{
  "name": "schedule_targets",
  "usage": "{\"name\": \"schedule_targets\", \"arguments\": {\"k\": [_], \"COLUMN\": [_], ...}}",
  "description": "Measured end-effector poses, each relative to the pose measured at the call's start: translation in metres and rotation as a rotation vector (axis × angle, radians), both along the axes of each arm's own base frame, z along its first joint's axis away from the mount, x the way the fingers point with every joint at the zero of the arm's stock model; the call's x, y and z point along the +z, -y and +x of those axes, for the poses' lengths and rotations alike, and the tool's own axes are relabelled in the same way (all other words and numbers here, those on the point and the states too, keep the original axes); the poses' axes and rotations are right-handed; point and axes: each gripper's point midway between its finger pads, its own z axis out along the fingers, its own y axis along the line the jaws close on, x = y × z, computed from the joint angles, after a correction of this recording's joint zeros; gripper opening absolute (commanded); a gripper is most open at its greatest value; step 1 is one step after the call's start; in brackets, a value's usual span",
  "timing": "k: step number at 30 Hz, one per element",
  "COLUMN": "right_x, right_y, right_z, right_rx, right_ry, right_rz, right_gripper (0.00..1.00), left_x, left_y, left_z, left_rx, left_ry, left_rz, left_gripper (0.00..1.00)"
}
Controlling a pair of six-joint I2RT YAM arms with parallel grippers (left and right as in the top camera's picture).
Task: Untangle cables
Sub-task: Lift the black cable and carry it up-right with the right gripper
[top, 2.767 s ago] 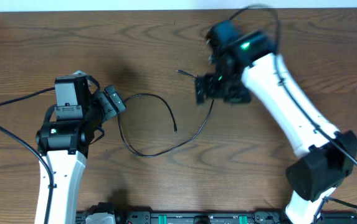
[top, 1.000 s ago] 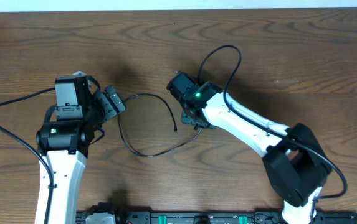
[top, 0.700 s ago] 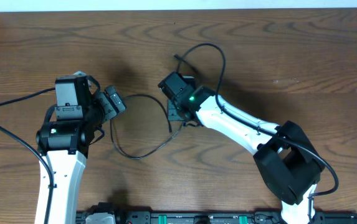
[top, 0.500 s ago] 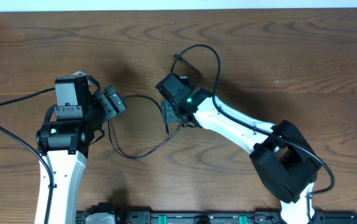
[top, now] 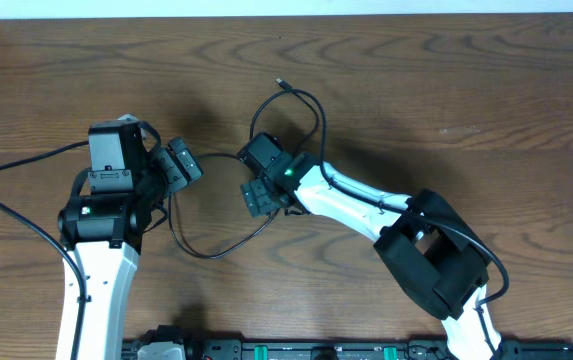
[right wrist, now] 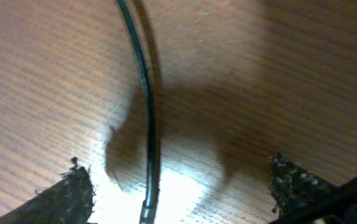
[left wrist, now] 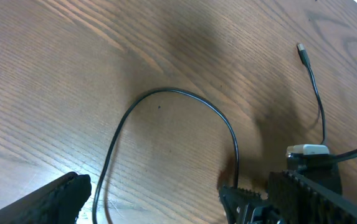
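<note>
Your right gripper (top: 256, 193) was wide open over the black cable (right wrist: 148, 112), mid-table, not holding it. Your left gripper (top: 187, 163), nearby, was open too. The right arm (top: 356, 205) hid part of the cable.

A brown wooden table (top: 466, 100) bears a thin black cable (left wrist: 166, 91) in loose loops, seemingly unknotted.

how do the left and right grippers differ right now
The right gripper straddles the black cable close above the table; the left gripper sits higher, the cable's loop ahead of it. The right gripper is near the table's middle, the left gripper further left. Both are open and hold nothing.
</note>
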Motion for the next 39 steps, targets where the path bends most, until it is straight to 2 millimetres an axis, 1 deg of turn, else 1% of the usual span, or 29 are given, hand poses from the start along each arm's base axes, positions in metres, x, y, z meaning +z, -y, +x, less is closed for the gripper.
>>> {"name": "schedule_targets", "arguments": {"k": [1, 4, 7, 9, 10, 11, 12, 13, 15, 16, 24, 27, 29, 32, 33, 36, 37, 38, 39], "right_x": [0.0, -0.002, -0.005, -0.006, -0.007, -0.007, -0.007, -0.007, -0.008, -0.008, -0.009, -0.008, -0.008, -0.006, -0.005, 0.002, 0.01, 0.017, 0.032], "right_y": [0.0, 0.001, 0.003, 0.003, 0.002, 0.002, 0.001, 0.001, 0.001, 0.001, 0.0, 0.002, 0.009, 0.036, 0.052, 0.099, 0.115, 0.128, 0.145], "right_z": [-0.001, -0.001, 0.002, 0.004, 0.005, 0.007, 0.008, 0.008, 0.009, 0.009, 0.01, 0.014, 0.02, 0.042, 0.055, 0.098, 0.119, 0.135, 0.16], "right_rx": [0.006, 0.009, 0.009, -0.003, -0.01, -0.014, -0.02, -0.026, -0.033, -0.037, -0.05, -0.058, -0.068, -0.089, -0.103, -0.155, -0.176, -0.191, -0.216], "right_ry": [0.002, 0.01, 0.02, 0.025, 0.025, 0.027, 0.028, 0.029, 0.027, 0.026, 0.025, 0.023, 0.025, 0.041, 0.048, 0.081, 0.111, 0.136, 0.189], "right_rz": [-0.002, -0.016, -0.033, -0.04, -0.04, -0.04, -0.038, -0.038, -0.037, -0.035, -0.029, -0.029, -0.04, -0.093, -0.122, -0.187, -0.2, -0.206, -0.206], "right_gripper": [0.75, 0.69, 0.6, 0.56, 0.52, 0.45, 0.36, 0.3, 0.14, 0.01, 0.01, 0.01, 0.01, 0.01, 0.01, 0.01, 0.01, 0.01, 0.01], "left_x": [0.0, 0.0, 0.0, 0.0, 0.0, 0.0, 0.0, 0.0, 0.0, 0.0, 0.0, 0.0, 0.0, 0.0, 0.0, 0.0, 0.0, 0.0, 0.0], "left_y": [0.0, 0.0, 0.0, 0.0, 0.0, 0.0, 0.0, 0.0, 0.0, 0.0, 0.0, 0.0, 0.0, 0.0, 0.0, 0.0, 0.0, 0.0, 0.0], "left_z": [0.0, 0.0, 0.0, 0.0, 0.0, 0.0, 0.0, 0.0, 0.0, 0.0, 0.0, 0.0, 0.0, 0.0, 0.0, 0.0, 0.0, 0.0, 0.0], "left_rx": [0.0, 0.0, 0.0, 0.0, 0.0, 0.0, 0.0, 0.0, 0.0, 0.0, 0.0, 0.0, 0.0, 0.0, 0.0, 0.0, 0.0, 0.0, 0.0], "left_ry": [0.0, 0.0, -0.001, 0.0, 0.0, 0.0, 0.0, 0.0, -0.001, -0.001, 0.0, 0.0, 0.0, 0.0, -0.001, 0.0, 0.0, 0.0, 0.0], "left_rz": [0.0, 0.0, 0.0, 0.0, 0.0, 0.0, 0.0, 0.0, 0.0, 0.0, 0.0, 0.0, 0.0, 0.0, 0.0, 0.0, 0.0, 0.0, 0.0], "left_gripper": [0.98, 0.98, 0.98, 0.98, 0.98, 0.98, 0.98, 0.98, 0.98, 0.98, 0.98, 0.98, 0.98, 0.98, 0.98, 0.98, 0.98, 0.98, 0.98]}}
